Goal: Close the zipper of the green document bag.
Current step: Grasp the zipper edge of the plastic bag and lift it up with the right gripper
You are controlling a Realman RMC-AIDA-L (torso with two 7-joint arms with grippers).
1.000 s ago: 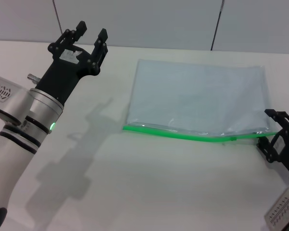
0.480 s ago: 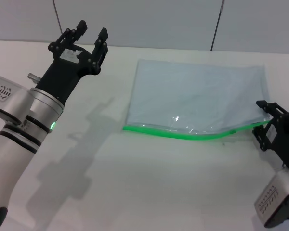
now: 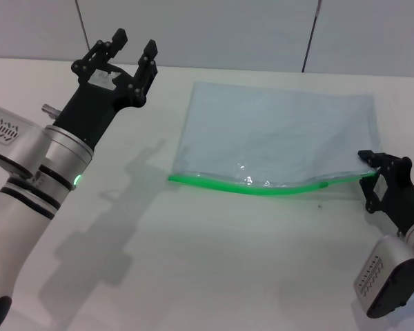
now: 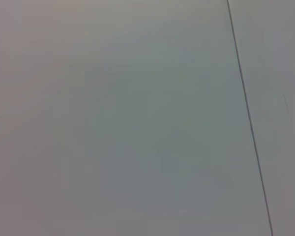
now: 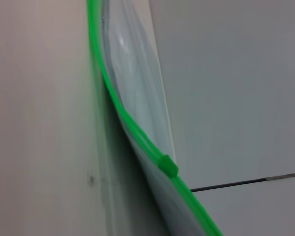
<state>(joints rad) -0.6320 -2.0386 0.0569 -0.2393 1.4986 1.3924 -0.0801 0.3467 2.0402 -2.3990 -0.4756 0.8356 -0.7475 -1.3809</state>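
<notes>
My right claw [image 3: 370, 174] was closing on the bag [image 3: 279, 134] at its zipper [image 3: 262, 187] end on the table [image 3: 193, 262]; slider [image 5: 168, 166] nearby, unpulled. Left claw [image 3: 131, 52] hovered open, empty; I judged it should next take the slider.

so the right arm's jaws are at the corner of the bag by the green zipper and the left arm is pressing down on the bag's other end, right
Not quite. The head view shows the left gripper raised over the table, jaws open, well clear of the green document bag. The rest holds: the right gripper is at the bag's corner by the zipper.
</notes>
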